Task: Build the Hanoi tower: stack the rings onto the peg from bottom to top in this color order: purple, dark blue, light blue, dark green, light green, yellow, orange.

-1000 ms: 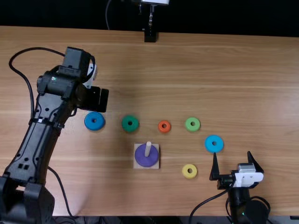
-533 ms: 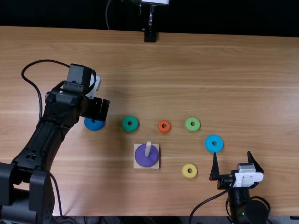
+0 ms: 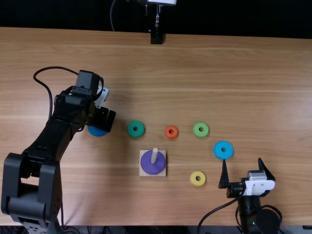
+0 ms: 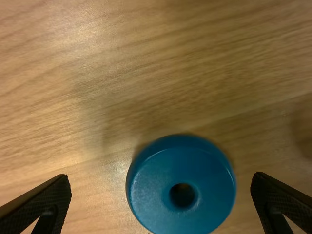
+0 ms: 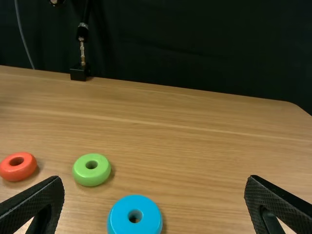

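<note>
My left gripper (image 3: 101,120) hangs over the dark blue ring (image 3: 96,131), partly covering it. In the left wrist view the dark blue ring (image 4: 181,187) lies between the spread fingers of my left gripper (image 4: 162,202), untouched. The purple ring (image 3: 152,164) sits on the base around the upright peg (image 3: 154,155). My right gripper (image 3: 247,170) stands open near the light blue ring (image 3: 223,150); in the right wrist view, nothing is between the fingers of my right gripper (image 5: 154,200). The dark green ring (image 3: 136,129), orange ring (image 3: 171,132), light green ring (image 3: 201,129) and yellow ring (image 3: 197,179) lie flat.
The square wooden peg base (image 3: 162,169) rests on the table (image 3: 204,78) near its middle. A black stand (image 3: 156,37) is at the far edge. Cables loop beside both arms.
My left gripper has moved toward the near edge in the top view, and covers more of the dark blue ring. The right arm and all the rings are where they were.
</note>
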